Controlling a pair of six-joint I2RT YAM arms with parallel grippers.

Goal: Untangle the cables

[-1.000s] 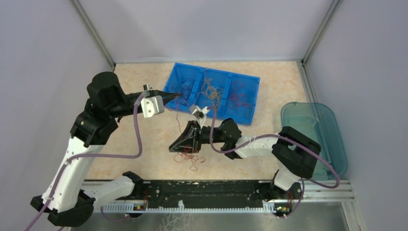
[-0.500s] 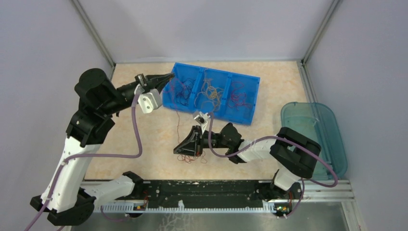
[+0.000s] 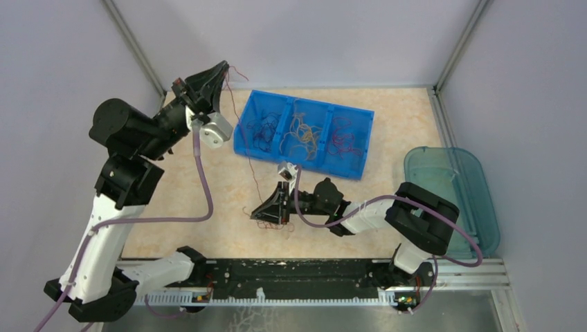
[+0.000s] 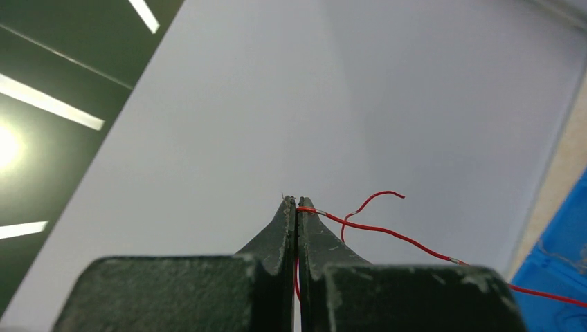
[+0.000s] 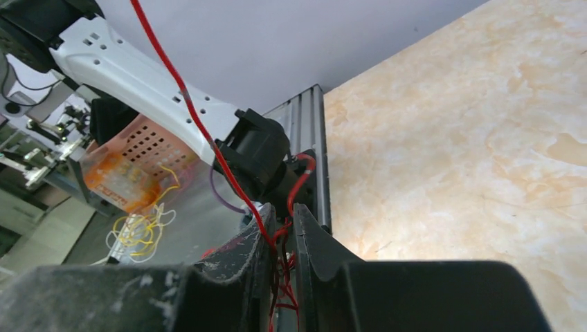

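My left gripper [image 3: 223, 68] is raised high at the back left, by the wall, shut on one red cable [image 4: 374, 229]. That strand [image 3: 253, 181] runs down past the left end of the blue bin [image 3: 339, 169] to my right gripper [image 3: 256, 214]. The right gripper [image 5: 280, 225] sits low over the table in front of the bin, shut on a small tangle of red cables [image 5: 285, 277]. The long red strand [image 5: 187, 98] leaves its jaws upward. The bin's three compartments hold dark purple cables [image 3: 263, 128], orange-yellow cables [image 3: 302, 131] and reddish cables [image 3: 344, 135].
A translucent teal tub [image 3: 450, 194] stands at the table's right edge. Grey walls close in the left, back and right. The black rail [image 3: 291, 273] with both arm bases runs along the near edge. A few red loops [image 3: 280, 227] lie on the table under the right gripper.
The left gripper has risen from the bin's left end up and back toward the wall, drawing the red strand out long. The right gripper has sunk and shifted slightly right with its tangle.
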